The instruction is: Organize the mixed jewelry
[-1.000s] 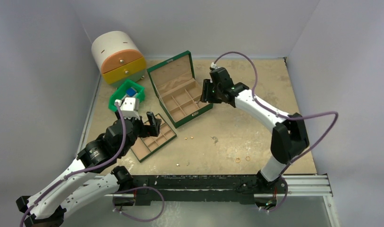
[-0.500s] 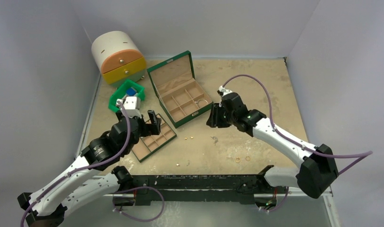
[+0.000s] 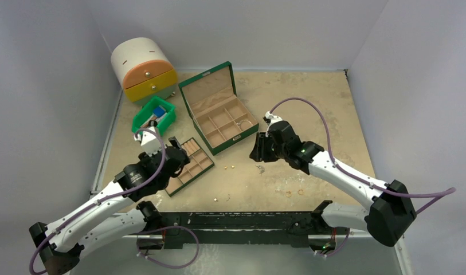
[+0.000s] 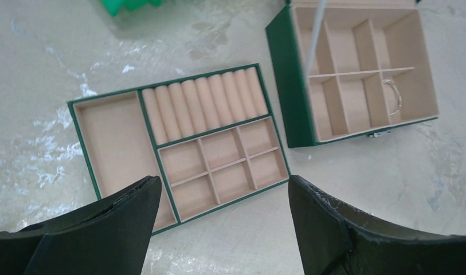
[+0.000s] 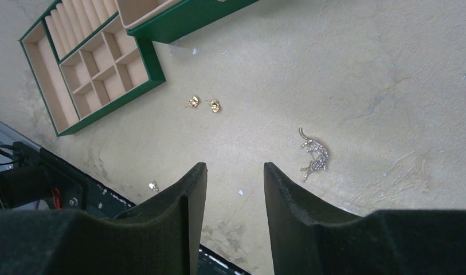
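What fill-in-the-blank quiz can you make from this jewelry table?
The open green beige-lined jewelry box holds a thin ___ hoop.
The flat green divided tray holds ___ jewelry.
Near the sparkly silver charm, ___ small gold studs lie on the beige table.
The right gripper and left gripper are both ___.
Missing words: silver; no; two; open.

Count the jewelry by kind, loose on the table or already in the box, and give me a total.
Gold studs: 2
Gold rings: 2
Silver charm: 1
Silver hoop, lying in the green box: 1
Tiny pieces near the front edge, kind too small to tell: 2
Total: 8
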Tool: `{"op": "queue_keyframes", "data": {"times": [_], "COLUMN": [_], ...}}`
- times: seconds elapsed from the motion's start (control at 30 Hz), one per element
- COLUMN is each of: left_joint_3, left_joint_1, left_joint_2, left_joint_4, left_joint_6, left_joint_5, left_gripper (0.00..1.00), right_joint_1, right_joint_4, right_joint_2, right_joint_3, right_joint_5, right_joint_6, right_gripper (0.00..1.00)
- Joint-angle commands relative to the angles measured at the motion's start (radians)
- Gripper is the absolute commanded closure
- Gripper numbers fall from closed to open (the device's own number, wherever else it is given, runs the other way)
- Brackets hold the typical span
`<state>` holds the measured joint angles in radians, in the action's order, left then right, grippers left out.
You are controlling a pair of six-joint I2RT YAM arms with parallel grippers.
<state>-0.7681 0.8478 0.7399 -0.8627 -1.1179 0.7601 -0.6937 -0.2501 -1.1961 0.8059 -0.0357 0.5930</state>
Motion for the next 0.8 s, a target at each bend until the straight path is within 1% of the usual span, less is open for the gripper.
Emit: {"op": "queue_keyframes", "data": {"times": [0.0,0.13,0.23,0.33,0.5,0.57,0.77], "left_joint_3": [0.070,0.132,0.168,0.203,0.270,0.278,0.272], "left_joint_1": [0.004,0.002,-0.016,-0.070,-0.236,-0.259,-0.282], "left_joint_2": [-0.024,-0.013,0.021,0.066,0.125,0.152,0.273], "left_joint_4": [-0.021,0.017,0.050,0.100,0.216,0.243,0.292], "left_joint_6": [-0.190,-0.215,-0.216,-0.180,-0.061,-0.042,0.007], "left_joint_5": [0.039,0.030,0.002,-0.052,-0.223,-0.241,-0.260], "left_gripper": [0.21,0.30,0.33,0.34,0.43,0.44,0.49], "right_joint_1": [-0.005,-0.006,-0.006,-0.005,-0.005,-0.005,-0.006], "right_joint_4": [0.027,0.020,0.006,-0.006,-0.009,-0.011,-0.025], "right_joint_2": [0.043,0.066,0.091,0.113,0.134,0.137,0.148], "right_joint_3": [-0.015,-0.031,-0.045,-0.055,-0.071,-0.072,-0.069], "right_joint_5": [0.027,0.028,0.034,0.042,0.056,0.056,0.071], "right_joint_6": [-0.023,-0.036,-0.048,-0.056,-0.058,-0.060,-0.063], "right_gripper": [0.56,0.56,0.56,0.55,0.55,0.55,0.54]}}
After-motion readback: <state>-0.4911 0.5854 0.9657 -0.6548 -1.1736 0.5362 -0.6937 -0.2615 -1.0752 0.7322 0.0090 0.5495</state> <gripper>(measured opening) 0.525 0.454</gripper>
